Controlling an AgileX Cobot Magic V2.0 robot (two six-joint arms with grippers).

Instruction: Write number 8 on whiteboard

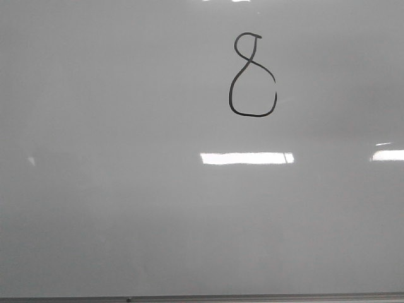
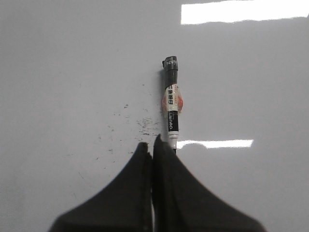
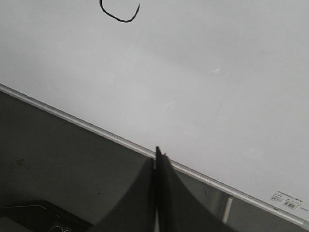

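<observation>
marker [image 2: 171,104] released on whiteboard [image 1: 101,208] | left gripper [image 2: 152,145] closed empty | number 8 [image 1: 252,76] drawn | risk: marker falling, smudging

Glossy pale whiteboard [image 1: 126,221] standing upright, number 8 [image 1: 252,76] drawn on it, marker [image 2: 171,104] on it

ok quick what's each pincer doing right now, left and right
Left pincer: closed, empty; the marker is on the whiteboard just beyond its tips.
Right pincer: closed, holding nothing.
</observation>
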